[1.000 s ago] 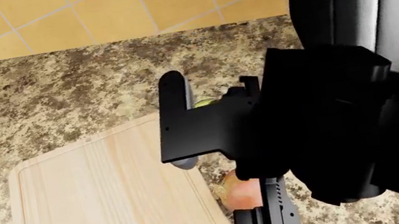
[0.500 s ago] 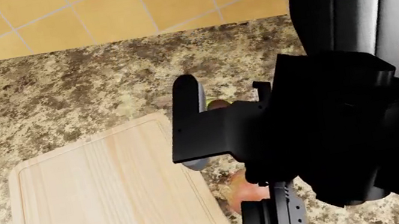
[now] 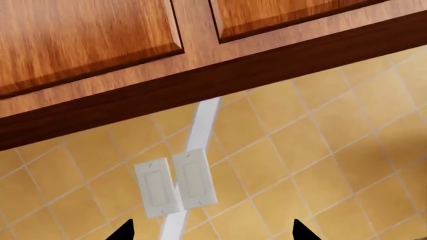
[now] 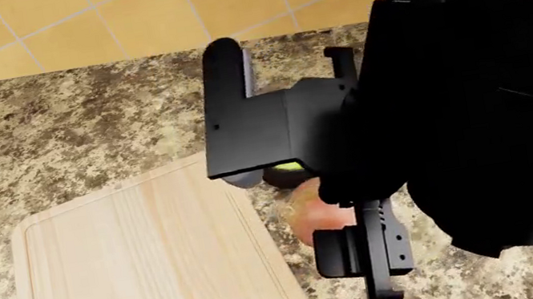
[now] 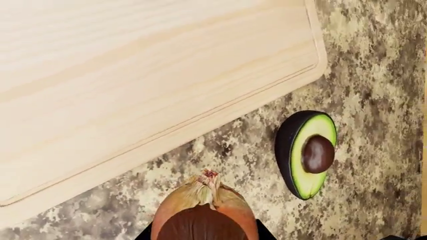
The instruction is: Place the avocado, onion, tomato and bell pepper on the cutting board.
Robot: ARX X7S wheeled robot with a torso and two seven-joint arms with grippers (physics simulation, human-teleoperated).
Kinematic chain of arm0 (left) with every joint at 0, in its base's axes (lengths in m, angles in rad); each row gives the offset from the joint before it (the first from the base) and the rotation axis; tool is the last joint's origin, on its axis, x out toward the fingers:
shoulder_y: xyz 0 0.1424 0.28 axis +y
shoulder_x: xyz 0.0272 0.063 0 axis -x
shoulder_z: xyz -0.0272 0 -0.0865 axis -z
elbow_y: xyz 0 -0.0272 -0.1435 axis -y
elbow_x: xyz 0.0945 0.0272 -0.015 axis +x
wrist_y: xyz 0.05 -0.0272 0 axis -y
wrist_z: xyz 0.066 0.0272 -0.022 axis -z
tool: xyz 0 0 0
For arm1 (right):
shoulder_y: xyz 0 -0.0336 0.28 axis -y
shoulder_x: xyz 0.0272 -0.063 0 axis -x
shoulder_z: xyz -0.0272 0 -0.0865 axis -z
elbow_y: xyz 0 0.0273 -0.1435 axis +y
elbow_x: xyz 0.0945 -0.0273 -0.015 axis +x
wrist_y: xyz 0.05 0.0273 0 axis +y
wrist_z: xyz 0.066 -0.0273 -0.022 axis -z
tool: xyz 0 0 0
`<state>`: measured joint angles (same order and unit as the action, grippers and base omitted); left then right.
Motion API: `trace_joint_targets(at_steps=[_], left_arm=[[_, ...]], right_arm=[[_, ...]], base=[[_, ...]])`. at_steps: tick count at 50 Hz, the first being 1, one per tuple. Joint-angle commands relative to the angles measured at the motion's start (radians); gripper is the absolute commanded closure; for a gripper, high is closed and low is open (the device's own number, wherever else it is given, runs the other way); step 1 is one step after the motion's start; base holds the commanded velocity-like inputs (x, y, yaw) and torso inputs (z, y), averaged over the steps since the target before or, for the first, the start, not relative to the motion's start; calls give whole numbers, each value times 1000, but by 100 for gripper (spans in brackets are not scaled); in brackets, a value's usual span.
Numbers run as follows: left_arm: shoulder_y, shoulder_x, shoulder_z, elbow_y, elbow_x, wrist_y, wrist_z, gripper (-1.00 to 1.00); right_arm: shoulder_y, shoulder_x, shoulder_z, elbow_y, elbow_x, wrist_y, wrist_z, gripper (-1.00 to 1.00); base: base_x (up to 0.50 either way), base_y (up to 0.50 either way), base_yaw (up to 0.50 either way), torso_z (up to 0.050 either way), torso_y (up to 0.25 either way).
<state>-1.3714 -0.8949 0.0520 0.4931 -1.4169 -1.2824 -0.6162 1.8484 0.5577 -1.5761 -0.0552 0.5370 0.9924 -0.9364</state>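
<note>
The onion (image 5: 205,212) is seen closest in the right wrist view, gripped between the 2 fingers of the right gripper (image 4: 304,208), with its papery tip pointing away from the wrist toward the edge of the cutting board (image 5: 133,75); its long axis runs along the gripper's reach. In the head view the onion (image 4: 312,215) is lifted off the speckled countertop (image 4: 59,135), just beside the board's right edge (image 4: 136,277), only partly hidden under the black right arm, which is reached forward and tipped downward over the counter. A little farther on, the avocado (image 5: 308,154) is laid on the countertop beside the board's rounded corner, apart from it, cut face showing, its brown pit visible, its long axis roughly parallel to the board's short edge. Only a dark sliver of it (image 4: 284,174) is caught in the head view. The board appears bare in the parts shown. Of the left gripper (image 3: 210,232) only 2 black fingertips, set wide apart, are shown, raised toward the tiled wall (image 3: 320,160), 2 wall switches (image 3: 175,182) and wooden cabinets (image 3: 87,40).
</note>
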Motion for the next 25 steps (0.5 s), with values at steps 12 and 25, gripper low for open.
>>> trace_joint_targets(at_steps=[12,25], left_arm=[[3,-16,2,4,-12,10,-5,-100],[29,-41,-23,9,-31,22,-12,-100]], right_arm=[[-30,-98,120,98,-44,-171,97,100],[-97,-218,135,282,-102,-290,163,100]], base=[[0,0,0,0,0],[0,0,0,0,0]])
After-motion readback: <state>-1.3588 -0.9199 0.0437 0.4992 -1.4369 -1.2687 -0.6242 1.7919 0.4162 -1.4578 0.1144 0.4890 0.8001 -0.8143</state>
